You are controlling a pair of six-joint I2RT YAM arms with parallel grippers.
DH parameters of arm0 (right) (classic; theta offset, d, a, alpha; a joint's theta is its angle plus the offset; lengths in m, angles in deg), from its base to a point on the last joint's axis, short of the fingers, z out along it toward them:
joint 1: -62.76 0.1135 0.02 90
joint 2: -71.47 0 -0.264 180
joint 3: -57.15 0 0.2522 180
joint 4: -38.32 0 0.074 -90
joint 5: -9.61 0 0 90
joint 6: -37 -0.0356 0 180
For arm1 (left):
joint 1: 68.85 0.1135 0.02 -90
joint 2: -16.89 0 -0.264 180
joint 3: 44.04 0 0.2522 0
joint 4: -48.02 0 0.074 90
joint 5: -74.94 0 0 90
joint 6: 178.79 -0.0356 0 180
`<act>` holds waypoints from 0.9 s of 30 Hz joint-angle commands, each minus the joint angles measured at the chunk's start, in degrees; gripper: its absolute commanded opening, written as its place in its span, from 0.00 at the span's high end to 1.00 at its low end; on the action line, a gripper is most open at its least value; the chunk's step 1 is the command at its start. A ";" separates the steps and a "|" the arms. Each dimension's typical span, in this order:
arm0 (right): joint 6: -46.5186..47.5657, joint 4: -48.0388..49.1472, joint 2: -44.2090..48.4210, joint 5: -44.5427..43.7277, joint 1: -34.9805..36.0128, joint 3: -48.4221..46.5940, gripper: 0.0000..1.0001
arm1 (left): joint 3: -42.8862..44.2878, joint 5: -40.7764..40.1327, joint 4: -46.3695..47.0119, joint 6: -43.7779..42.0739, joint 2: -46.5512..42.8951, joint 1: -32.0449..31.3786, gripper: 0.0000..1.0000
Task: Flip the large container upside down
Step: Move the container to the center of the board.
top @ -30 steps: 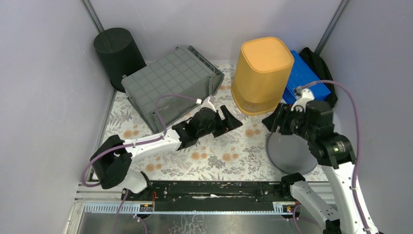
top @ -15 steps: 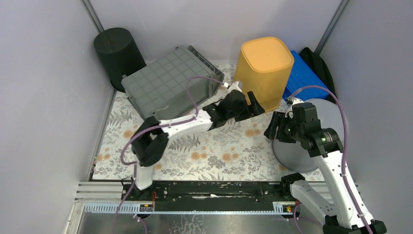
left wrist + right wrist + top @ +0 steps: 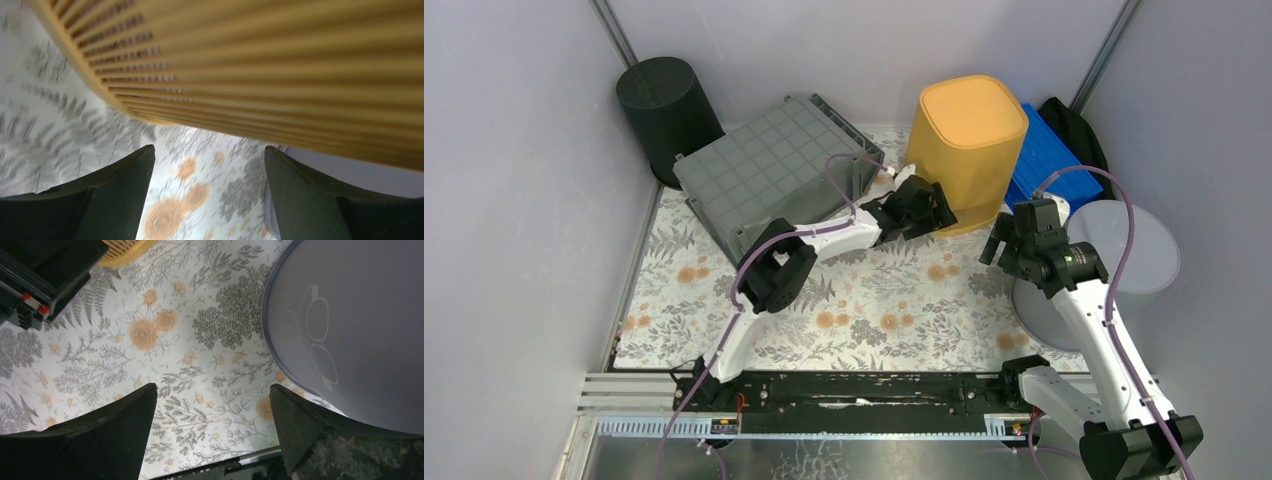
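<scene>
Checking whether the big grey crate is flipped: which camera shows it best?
The top external view: the large container shows nearly whole, gridded underside facing up. The left wrist view shows only the yellow basket, floral cloth and part of a round grey object; the right wrist view, cloth and the round grey object. Neither shows it.

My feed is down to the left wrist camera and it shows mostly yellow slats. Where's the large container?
Observer: The large container sits to the left of your left claw, gridded underside facing up.
Operator: And the slats?
Observer: They belong to a yellow bin, bottom up, right ahead of that claw.
Operator: Right claw?
Observer: The right claw is open and empty, beside a round grey bucket.
</scene>
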 commanded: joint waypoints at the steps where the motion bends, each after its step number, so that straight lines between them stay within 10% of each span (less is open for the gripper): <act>1: -1.70 5.20 -1.47 -2.44 -1.50 -2.32 0.08 | 9.05 1.26 -0.02 -2.06 4.82 3.37 0.13; 12: 1.02 11.19 -4.80 -2.42 -5.65 0.74 0.01 | 23.77 8.92 2.01 -4.37 15.07 11.49 0.14; 27: 4.80 17.10 -4.32 12.13 -16.18 1.34 0.01 | -5.44 18.78 11.34 -14.01 -16.75 9.98 0.10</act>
